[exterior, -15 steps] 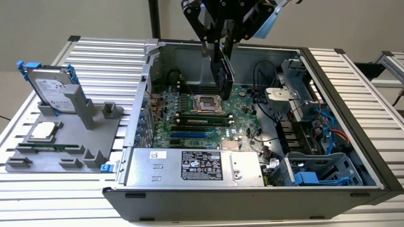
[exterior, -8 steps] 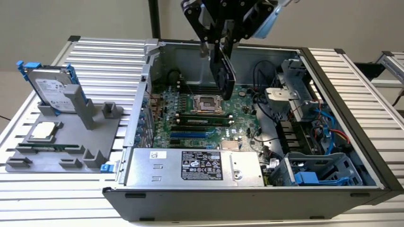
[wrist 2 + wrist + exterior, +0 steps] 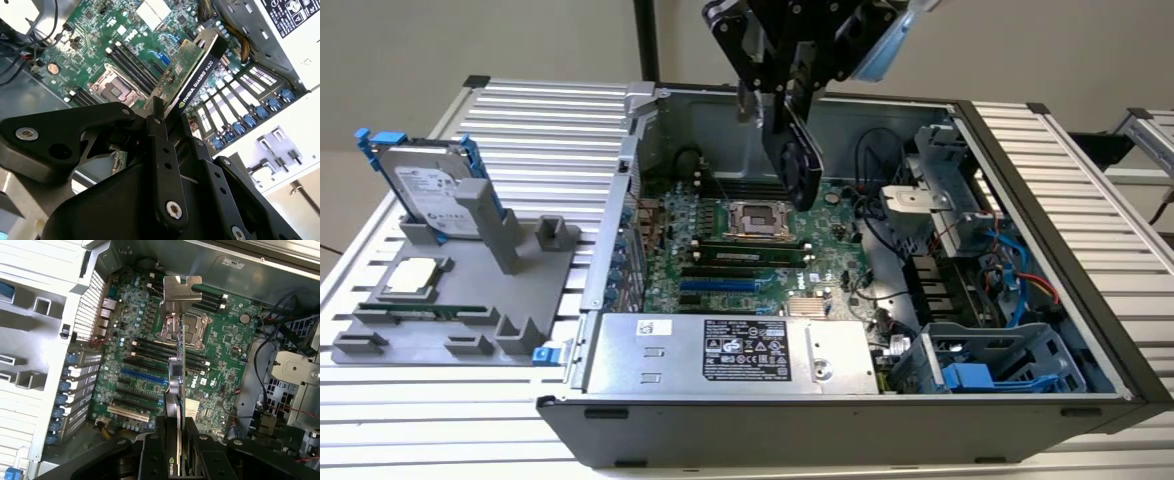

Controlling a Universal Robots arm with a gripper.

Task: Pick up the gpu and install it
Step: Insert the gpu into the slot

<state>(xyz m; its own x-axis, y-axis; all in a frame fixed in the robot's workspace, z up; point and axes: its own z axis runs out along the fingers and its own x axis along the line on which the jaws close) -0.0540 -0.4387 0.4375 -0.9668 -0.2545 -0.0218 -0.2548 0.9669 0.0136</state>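
Gripper (image 3: 178, 437) fingers closed on the gpu (image 3: 180, 340), gripping it edge-on. Card hangs over the motherboard (image 3: 135, 360), apart from it; long axis runs straight out from claw, silver bracket farthest. Not yet seated.

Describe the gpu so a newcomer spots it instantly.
In the open computer case, above the motherboard, the gripper clamps the gpu edge-on. It is a flat card: black shroud on one face, green board on the other, silver bracket at its end, unlike the blue-railed hard drive outside the case.
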